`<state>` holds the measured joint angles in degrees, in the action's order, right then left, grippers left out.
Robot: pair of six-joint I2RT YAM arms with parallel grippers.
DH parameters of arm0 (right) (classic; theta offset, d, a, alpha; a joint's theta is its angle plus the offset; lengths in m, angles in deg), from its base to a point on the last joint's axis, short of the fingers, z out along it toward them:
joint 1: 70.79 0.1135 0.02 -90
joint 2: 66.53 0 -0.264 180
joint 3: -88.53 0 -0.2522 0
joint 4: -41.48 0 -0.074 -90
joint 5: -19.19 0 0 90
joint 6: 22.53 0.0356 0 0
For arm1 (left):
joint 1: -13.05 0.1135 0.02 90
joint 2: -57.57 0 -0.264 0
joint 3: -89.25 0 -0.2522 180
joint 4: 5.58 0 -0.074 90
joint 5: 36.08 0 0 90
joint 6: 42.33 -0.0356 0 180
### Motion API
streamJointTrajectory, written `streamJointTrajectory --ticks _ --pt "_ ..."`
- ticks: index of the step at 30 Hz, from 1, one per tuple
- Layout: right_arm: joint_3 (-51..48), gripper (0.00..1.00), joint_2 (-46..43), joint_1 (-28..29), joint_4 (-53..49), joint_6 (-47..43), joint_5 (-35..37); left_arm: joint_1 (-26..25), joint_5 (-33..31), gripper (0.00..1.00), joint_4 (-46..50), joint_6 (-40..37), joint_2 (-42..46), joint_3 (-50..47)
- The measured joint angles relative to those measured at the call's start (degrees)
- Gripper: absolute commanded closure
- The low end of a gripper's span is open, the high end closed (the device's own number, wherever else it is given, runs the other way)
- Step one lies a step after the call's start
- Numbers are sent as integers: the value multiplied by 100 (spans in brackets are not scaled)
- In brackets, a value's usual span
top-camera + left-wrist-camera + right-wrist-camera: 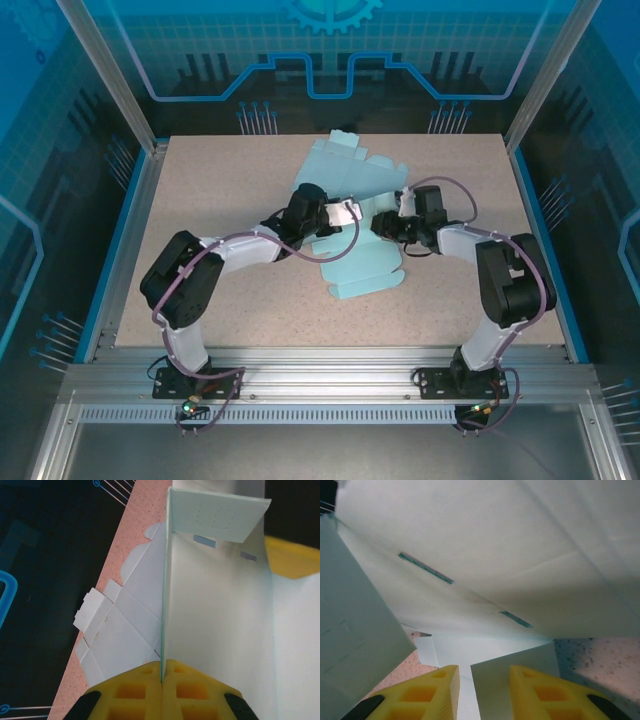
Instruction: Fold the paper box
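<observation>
The paper box point(365, 272) is a pale blue cut sheet lying partly folded in the middle of the table. My left gripper point(345, 212) is shut on the edge of an upright panel point(215, 610), which runs straight up from between the yellow pads point(162, 672). A short flap point(220, 517) folds over at that panel's far end. My right gripper point(385, 222) faces it from the right. In the right wrist view its fingers point(484, 669) stand apart around a small flap point(535, 660), with a gap left of the flap. Larger panels point(485, 535) lean overhead.
The speckled tan table point(220, 180) has blue edging, and metal frame posts point(105, 70) stand at its corners. Flat parts of the sheet point(120, 630) spread left of the upright panel. A yellow finger of the right gripper point(295, 555) shows to the right of the panel.
</observation>
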<state>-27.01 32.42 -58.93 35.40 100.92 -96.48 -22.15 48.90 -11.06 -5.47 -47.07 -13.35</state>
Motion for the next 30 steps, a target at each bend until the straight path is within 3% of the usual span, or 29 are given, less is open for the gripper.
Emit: streamJointTrajectory --ticks 13,21,30 --pt "-232 65 61 -31 -70 -15 181 -120 -271 100 -170 -868 -107 -127" --pt "-592 61 -772 -581 -415 -313 122 -254 -457 100 -988 -1709 -162 -496" --pt "-476 61 -1318 -1338 -835 -636 116 -282 -577 100 -1915 -2127 -354 -688"
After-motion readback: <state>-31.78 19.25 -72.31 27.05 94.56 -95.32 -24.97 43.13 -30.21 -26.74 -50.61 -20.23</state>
